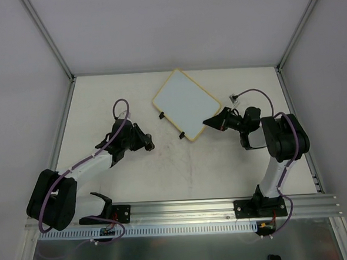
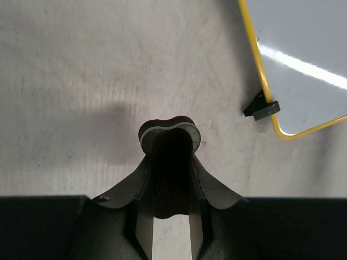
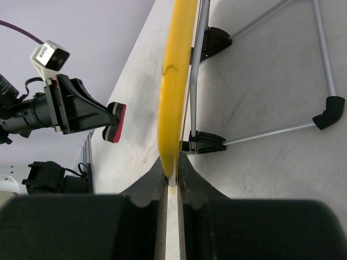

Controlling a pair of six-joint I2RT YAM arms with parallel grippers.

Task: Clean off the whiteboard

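Observation:
The whiteboard (image 1: 185, 104) lies turned diagonally at the back middle of the table, its face blank and its rim yellow. Two black feet (image 1: 161, 115) sit on its near-left edge. My right gripper (image 1: 212, 121) is shut on the board's near-right edge. In the right wrist view the yellow rim (image 3: 176, 81) runs straight into the closed jaws of the right gripper (image 3: 172, 169). My left gripper (image 1: 148, 144) hovers left of the board, apart from it, shut on a dark eraser block (image 2: 169, 132). The board's corner (image 2: 303, 65) and one foot (image 2: 261, 106) show at the left wrist view's upper right.
The table (image 1: 223, 168) is pale with faint scuffs. An aluminium rail (image 1: 184, 210) runs along its near edge, where both arm bases are bolted. Metal frame posts (image 1: 50, 40) and white walls close in the left, right and back sides.

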